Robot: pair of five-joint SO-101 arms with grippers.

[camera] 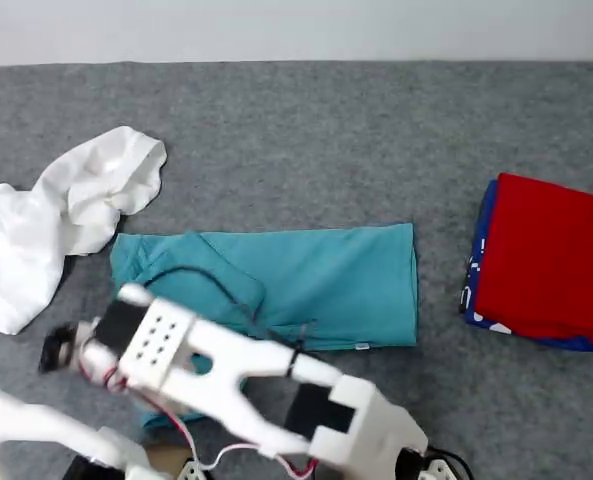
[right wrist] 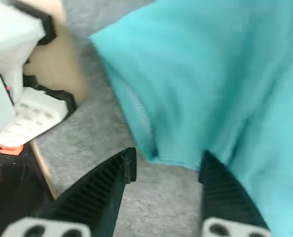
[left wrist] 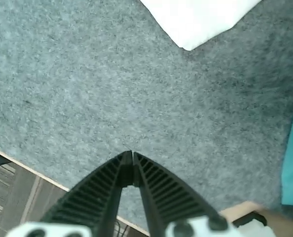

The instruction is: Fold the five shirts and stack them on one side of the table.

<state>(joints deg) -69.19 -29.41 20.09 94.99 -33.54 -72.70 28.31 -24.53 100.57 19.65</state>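
Teal shirt (camera: 306, 285) is lying at the centre of the counter (camera: 326, 130); right jaws are gaping wide astride its edge, gripping nothing. Left jaws are sitting shut, empty. Closing here is risking a single-layer pinch, dragging the fold apart.

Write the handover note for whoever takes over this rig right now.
Left gripper: shut, empty, over bare grey mat near a corner of the white shirt.
Right gripper: open, at the teal shirt's edge, nothing gripped.
Done: red shirt folded and stacked on the folded blue shirt at one side.
Left: the teal shirt is only partly folded, so finish and stack it. The white shirt is crumpled; I cannot tell if that heap is one shirt or two.
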